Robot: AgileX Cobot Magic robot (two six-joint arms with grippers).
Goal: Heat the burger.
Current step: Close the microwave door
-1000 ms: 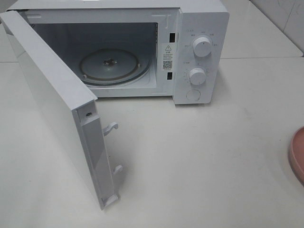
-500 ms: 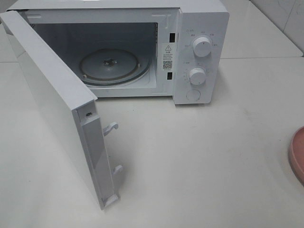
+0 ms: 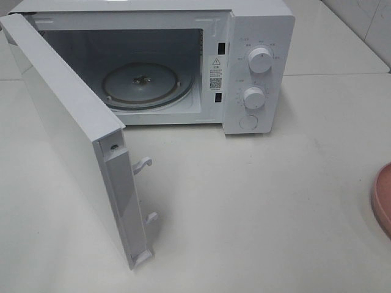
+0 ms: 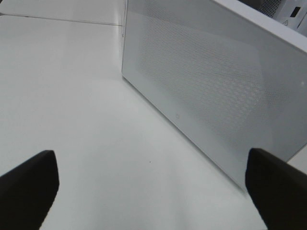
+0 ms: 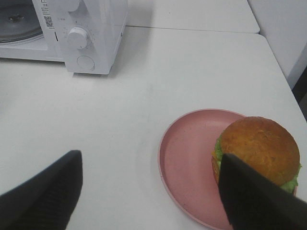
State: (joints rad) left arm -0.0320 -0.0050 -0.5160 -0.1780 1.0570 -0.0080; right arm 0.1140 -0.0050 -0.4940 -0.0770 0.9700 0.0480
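Exterior high view: we record one white desk [image 3: 275, 201] against pale tiled wall, one microwave [image 3: 256, 36] with door [image 3: 67, 128] swung open, two dials. One burger [image 5: 261, 148] sits on one pink plate [image 5: 187, 163]. Left gripper [image 4: 151, 187] and right gripper [image 5: 148, 191] both spread, holding nothing.

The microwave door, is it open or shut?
Open: the door stands swung out, showing the bare turntable inside.

Surface finishes, microwave station

Microwave [image 3: 256, 36]: smooth white casing, perforated mesh in door [image 4: 216, 91], clear glass turntable [image 3: 146, 85]. Table [image 3: 263, 201]: smooth, faintly glossy white. Plate [image 5: 187, 163]: matt pink. Burger [image 5: 259, 146]: golden-brown, slightly glossy bun.
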